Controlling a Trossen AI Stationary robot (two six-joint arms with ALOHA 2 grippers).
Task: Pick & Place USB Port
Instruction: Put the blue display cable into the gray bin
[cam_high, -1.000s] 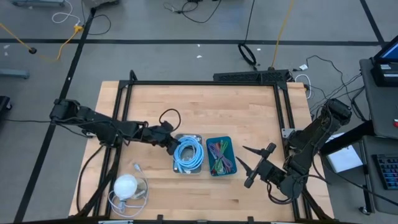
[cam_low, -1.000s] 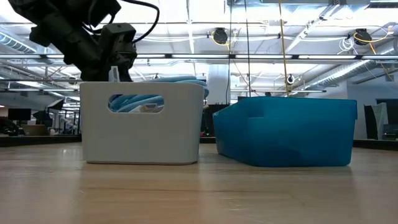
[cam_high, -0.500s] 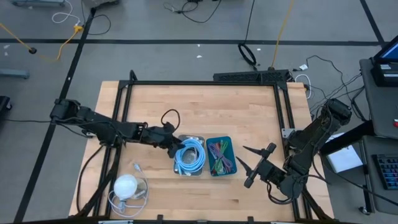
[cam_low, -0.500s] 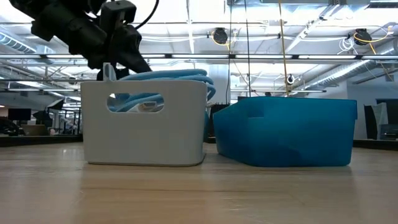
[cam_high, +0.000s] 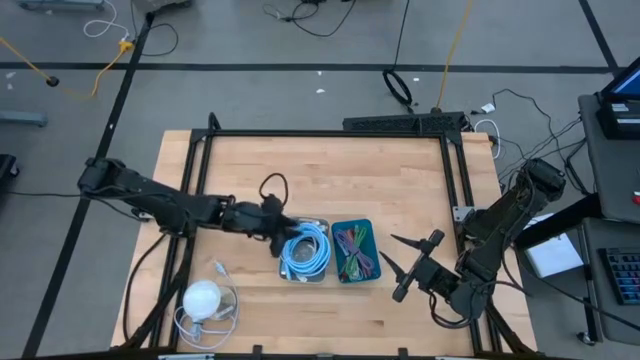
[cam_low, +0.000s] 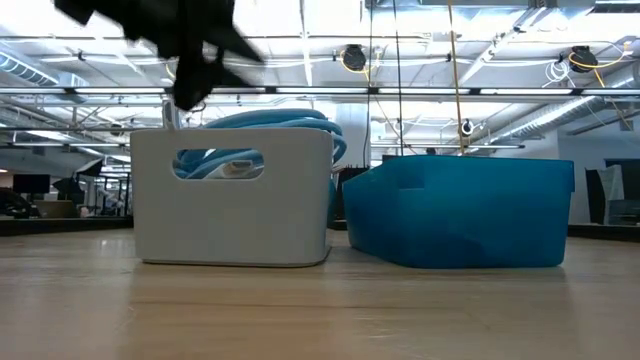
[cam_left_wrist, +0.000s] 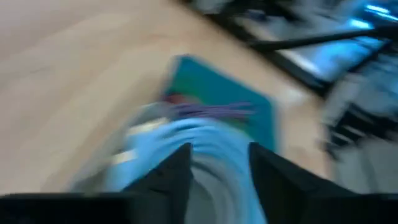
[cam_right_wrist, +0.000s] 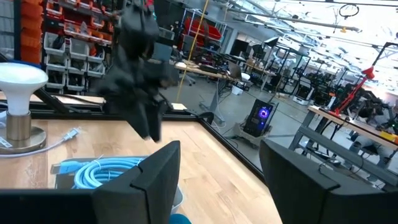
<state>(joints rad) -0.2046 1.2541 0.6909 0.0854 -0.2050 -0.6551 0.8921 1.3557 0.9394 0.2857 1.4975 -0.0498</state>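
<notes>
Worktop (cam_high: 330, 170) of pale wood, seen from above, with two small bins side by side near its middle. The white bin (cam_low: 232, 195) holds a coil of light blue cable (cam_high: 304, 250), which rises above the bin's rim in the low view. The teal bin (cam_high: 353, 251), just to the right of it, holds a bundle of mixed-colour cables (cam_high: 352, 254).

The left gripper (cam_high: 283, 222) reaches in from the left and sits just at the white bin's upper left corner, over the edge of the blue coil. Its jaws stand apart with the blue coil seen beyond them in the wrist view; they hold nothing. That wrist view is blurred.

The right gripper (cam_high: 402, 266) waits near the worktop's right edge, well apart from the bins, its jaws part open and empty.

A white dome-shaped lamp (cam_high: 203, 298) with a thin white cord (cam_high: 220, 273) rests near the front left corner.
</notes>
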